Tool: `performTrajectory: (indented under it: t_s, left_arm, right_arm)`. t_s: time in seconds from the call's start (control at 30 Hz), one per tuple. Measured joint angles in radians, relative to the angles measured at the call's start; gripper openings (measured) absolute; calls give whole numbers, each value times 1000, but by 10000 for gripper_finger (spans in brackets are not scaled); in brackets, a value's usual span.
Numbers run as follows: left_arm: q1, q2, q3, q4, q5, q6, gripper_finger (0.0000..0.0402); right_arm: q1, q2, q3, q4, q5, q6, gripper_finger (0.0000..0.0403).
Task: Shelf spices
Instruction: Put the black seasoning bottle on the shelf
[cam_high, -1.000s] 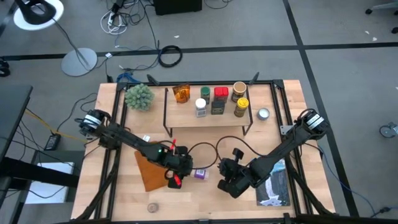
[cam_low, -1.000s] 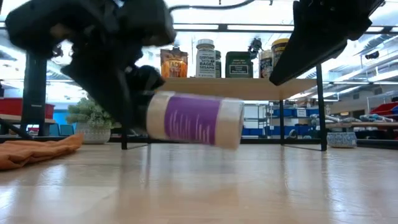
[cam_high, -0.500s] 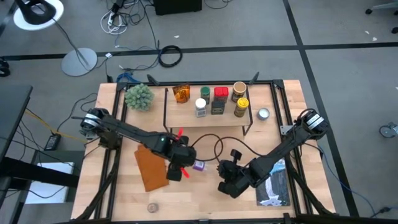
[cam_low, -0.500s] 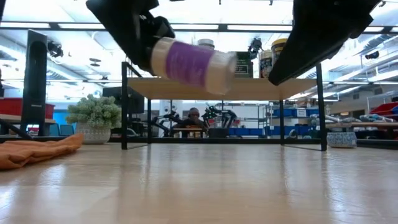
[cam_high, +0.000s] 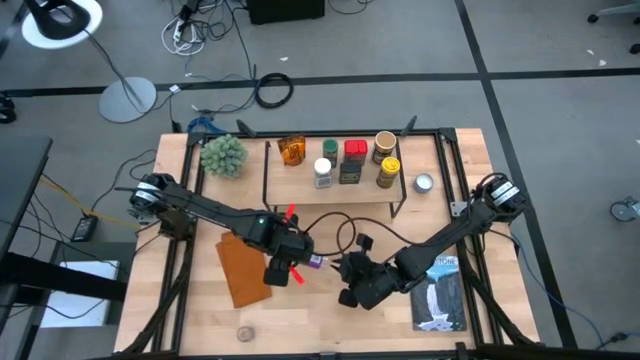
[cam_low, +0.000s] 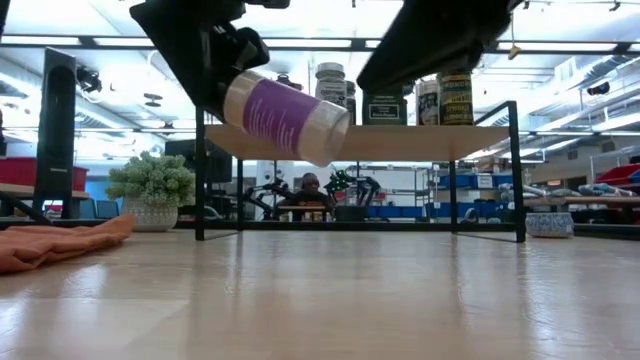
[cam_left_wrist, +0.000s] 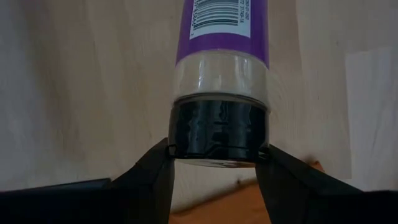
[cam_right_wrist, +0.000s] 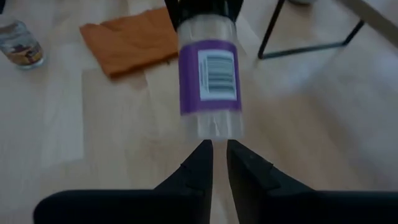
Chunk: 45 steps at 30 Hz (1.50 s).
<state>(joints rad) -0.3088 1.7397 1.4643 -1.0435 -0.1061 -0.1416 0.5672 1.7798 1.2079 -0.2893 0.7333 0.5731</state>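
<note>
The left gripper (cam_high: 283, 262) was clamped on the black cap of a clear plastic spice jar with a purple label (cam_low: 283, 115), holding it tilted in the air above the pale wooden tabletop (cam_high: 320, 320), its base pointing toward the right arm. In the low view the jar hung clear of the table, level with the near edge of the light wooden shelf board on thin black wire legs (cam_high: 330, 190). The right gripper (cam_right_wrist: 213, 155) hovered just beside the jar's base, its fingers (cam_right_wrist: 196, 163) nearly together with a narrow gap and nothing between them. Six other jars and tins (cam_high: 340, 160) stood on the shelf's top. A flat orange-brown cloth (cam_high: 243, 270) lay to the left of the grippers, and a blue-and-white book (cam_high: 440, 295) lay at the right edge. The table between shelf and near edge was open.
</note>
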Motion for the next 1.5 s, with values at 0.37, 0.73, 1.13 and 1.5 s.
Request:
performTrajectory:
  t_s: [0.37, 0.73, 1.13, 1.5]
  left_arm:
    - [0, 0, 0, -3, 0, -1, 189]
    - [-2, 0, 0, -4, 9, -20, 191]
    - [-2, 0, -2, 47, 35, -21, 190]
    - [-2, 0, -3, 45, 44, -51, 197]
  right_arm:
    - [-23, 0, 0, 117, -28, -107, 132]
    - [-74, 121, 0, 294, -95, -217, 292]
    - [-143, 302, 0, 596, -87, -287, 346]
    - [-151, 307, 0, 625, -100, -286, 132]
